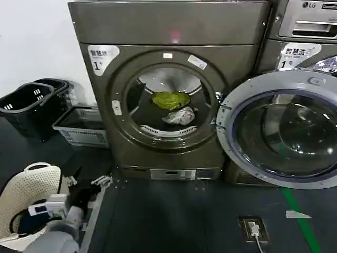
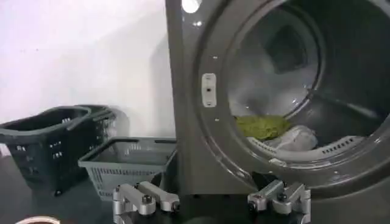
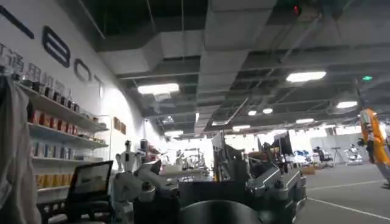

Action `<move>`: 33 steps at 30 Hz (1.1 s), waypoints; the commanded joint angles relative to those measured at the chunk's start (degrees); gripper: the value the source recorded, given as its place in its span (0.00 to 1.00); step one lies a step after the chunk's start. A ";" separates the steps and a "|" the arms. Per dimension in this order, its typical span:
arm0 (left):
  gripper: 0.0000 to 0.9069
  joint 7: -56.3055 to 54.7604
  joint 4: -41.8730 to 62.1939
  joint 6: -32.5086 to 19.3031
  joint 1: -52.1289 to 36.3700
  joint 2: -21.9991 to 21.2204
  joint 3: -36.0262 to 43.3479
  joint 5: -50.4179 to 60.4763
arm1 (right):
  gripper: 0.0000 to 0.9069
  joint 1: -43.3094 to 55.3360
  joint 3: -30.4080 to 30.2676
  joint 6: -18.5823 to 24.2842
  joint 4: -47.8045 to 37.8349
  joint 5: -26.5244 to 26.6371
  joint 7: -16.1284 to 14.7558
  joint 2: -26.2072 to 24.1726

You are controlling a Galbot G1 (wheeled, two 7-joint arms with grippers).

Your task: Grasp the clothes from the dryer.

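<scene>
A: Whereabouts of the dryer (image 1: 168, 31)?

B: Dead ahead in the head view, bronze-grey, backed against a white wall. Marked with a "1" sticker (image 1: 100, 58) at the upper left of the front and a pink-red light (image 1: 175, 37) on the top panel. Round door (image 1: 279, 132) swung fully open to the right, covering much of the LG machine (image 1: 310, 21) next to it.

A: And inside the drum?

B: 2 pieces of clothing: a green garment (image 1: 171, 99) toward the back, a grey-white garment (image 1: 179, 116) just in front of it, low in the port.

A: Left gripper (image 1: 87, 182)?

B: Low at the lower left of the head view, well short of the port, just beside a white perforated basket (image 1: 29, 190). Fingers (image 2: 146, 198) spread wide, holding nothing. Aimed just left of the open port, going by the left wrist view.

A: Right gripper (image 3: 210, 189)?

B: Pointed away from the dryer into a large room with shelves and ceiling lights. Fingers apart, empty.

A: Anything left of the dryer?

B: 2 black baskets (image 1: 31, 105) by the wall, then a grey basket (image 1: 81, 126) just beside the machine.
</scene>
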 commanded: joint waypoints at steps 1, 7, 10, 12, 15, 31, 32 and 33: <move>1.00 0.17 0.20 2.81 -0.07 -0.04 -0.08 -0.05 | 1.00 0.00 -0.01 0.04 0.07 0.00 0.11 0.07; 1.00 0.40 0.10 2.81 -0.04 -0.12 0.14 -0.09 | 1.00 -0.33 0.39 0.09 -0.04 0.05 0.11 0.10; 1.00 0.56 0.06 2.81 0.06 -0.13 0.17 -0.05 | 1.00 -0.35 0.45 0.07 0.10 0.08 0.10 0.18; 1.00 0.57 0.04 2.81 0.16 -0.04 0.16 -0.03 | 1.00 -0.35 0.45 0.10 0.13 0.04 0.04 0.26; 1.00 0.62 0.02 2.81 0.26 0.10 0.11 0.38 | 1.00 -0.24 0.15 0.09 0.29 0.01 -0.17 0.66; 1.00 1.04 -0.37 2.81 0.61 -0.09 0.45 0.80 | 1.00 0.02 -0.02 0.99 0.16 -0.09 -0.14 0.67; 1.00 1.10 -0.35 2.81 0.56 -0.16 0.52 0.89 | 1.00 -0.02 0.09 1.33 0.09 -0.08 0.08 0.65; 1.00 1.22 -0.29 2.81 0.49 -0.27 0.73 1.09 | 1.00 -0.08 0.18 1.68 0.09 -0.11 0.14 0.68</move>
